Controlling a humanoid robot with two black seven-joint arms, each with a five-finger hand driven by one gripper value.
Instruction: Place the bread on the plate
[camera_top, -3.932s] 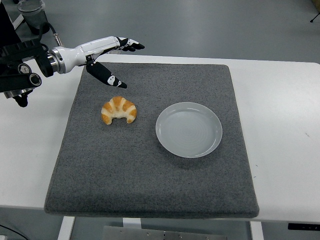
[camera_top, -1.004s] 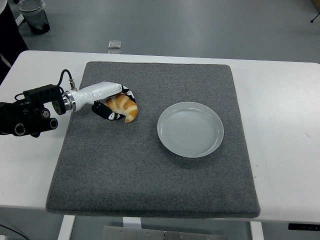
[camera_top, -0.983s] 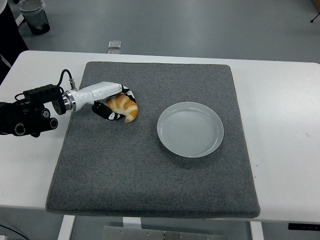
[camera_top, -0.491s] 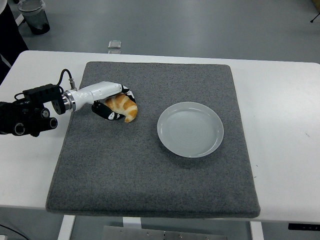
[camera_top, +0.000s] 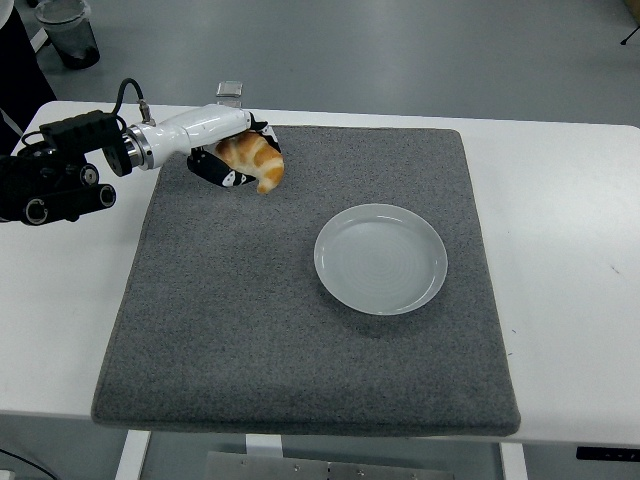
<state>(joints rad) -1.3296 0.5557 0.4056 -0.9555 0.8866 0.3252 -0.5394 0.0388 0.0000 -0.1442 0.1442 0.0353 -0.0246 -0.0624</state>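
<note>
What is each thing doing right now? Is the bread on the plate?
bread: held in the left hand, lifted off the mat, not on the plate.
left hand: fingers closed around the bread.
plate: empty, flat on the mat.
grey mat: flat on the white table.

Left hand (camera_top: 222, 150) hides bread's (camera_top: 256, 161) far side; arm cut off.

Covering most of the white table (camera_top: 565, 220): a dark grey felt mat (camera_top: 300, 340). Beyond the table's far edge, on the grey floor: a small clear container (camera_top: 230, 91). Past its far-left corner: a dark bin (camera_top: 68, 30).
</note>
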